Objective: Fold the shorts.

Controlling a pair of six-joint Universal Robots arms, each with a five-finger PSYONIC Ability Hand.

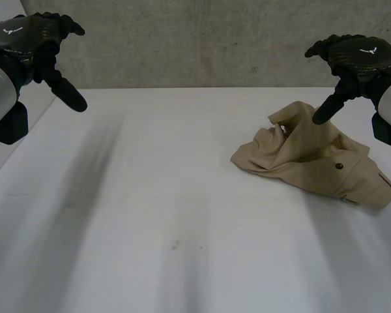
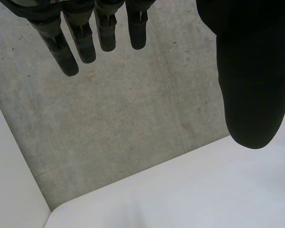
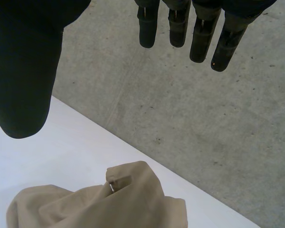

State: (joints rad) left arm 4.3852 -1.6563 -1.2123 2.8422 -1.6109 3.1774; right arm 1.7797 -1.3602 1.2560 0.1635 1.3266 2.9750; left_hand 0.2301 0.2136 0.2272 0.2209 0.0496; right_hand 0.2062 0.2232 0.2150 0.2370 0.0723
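The white table spreads out in front. Farther back, the tan shorts lie crumpled in a heap (one button showing) just below the right hand, which hovers with fingers loosely spread, gripping nothing. Well apart from them, the left hand hangs likewise slack and empty; a concrete floor shows behind both hands

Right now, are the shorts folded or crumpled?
Crumpled: the shorts lie in a bunched heap with uneven creases and a raised peak. The right hand is open above them.

Crumpled shorts on table, R side, w/ right hand over them.
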